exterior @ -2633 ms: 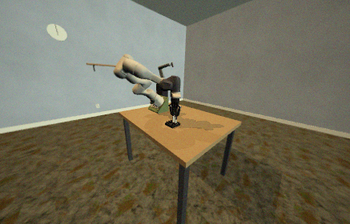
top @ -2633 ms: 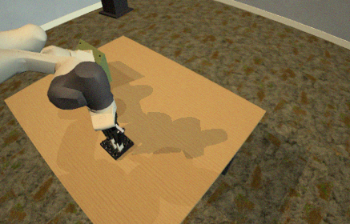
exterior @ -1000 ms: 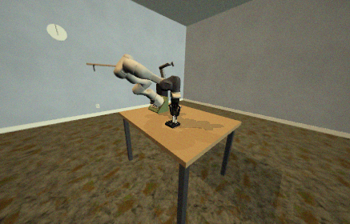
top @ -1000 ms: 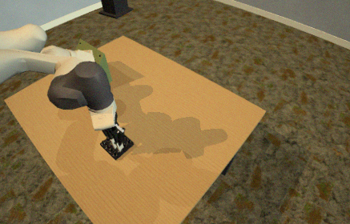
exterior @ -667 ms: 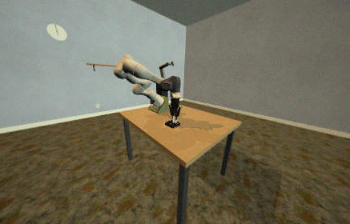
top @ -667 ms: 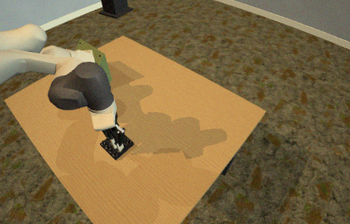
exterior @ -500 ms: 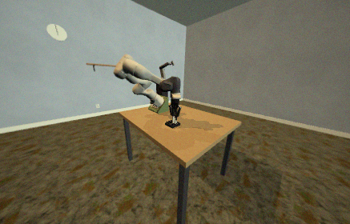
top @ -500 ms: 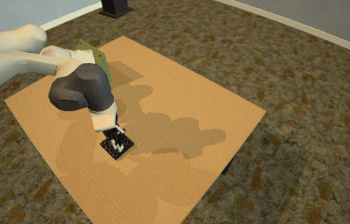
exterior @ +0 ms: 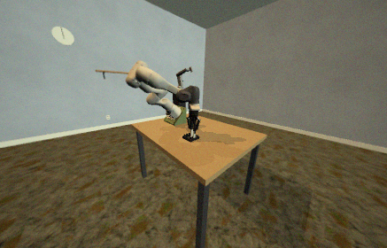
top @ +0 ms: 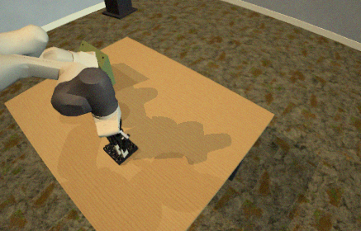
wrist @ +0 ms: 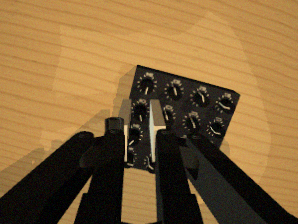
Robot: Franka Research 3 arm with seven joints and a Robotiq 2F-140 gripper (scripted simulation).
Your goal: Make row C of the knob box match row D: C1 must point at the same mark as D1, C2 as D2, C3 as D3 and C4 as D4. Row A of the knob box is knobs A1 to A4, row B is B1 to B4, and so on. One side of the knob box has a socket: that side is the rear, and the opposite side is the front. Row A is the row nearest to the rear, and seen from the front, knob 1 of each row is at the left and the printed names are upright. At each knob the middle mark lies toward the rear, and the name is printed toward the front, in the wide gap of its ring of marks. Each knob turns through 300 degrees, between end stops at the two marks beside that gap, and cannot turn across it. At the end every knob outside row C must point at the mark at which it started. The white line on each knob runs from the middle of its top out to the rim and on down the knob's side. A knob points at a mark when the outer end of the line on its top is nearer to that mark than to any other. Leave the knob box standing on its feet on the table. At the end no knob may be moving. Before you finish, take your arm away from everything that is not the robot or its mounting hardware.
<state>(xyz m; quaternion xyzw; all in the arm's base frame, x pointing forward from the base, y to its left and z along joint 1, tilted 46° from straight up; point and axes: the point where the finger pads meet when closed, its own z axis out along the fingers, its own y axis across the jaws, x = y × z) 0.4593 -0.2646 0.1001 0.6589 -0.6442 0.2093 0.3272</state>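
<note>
The black knob box stands on the table. In the wrist view names seem printed above the knobs, so the top row looks like row D, with D4 left and D1 right. The lines of D4 and C4 both run down the picture. C1 and D1 have lines toward lower right. My gripper points down at the box, its fingers a narrow gap apart on either side of C4, with space beside the knob. Contact and height are unclear. The fingers hide parts of the lower rows.
The wooden table extends around the box. A green mounting plate stands at the arm's base. The arm casts shadows over the table. The box's socket is not seen.
</note>
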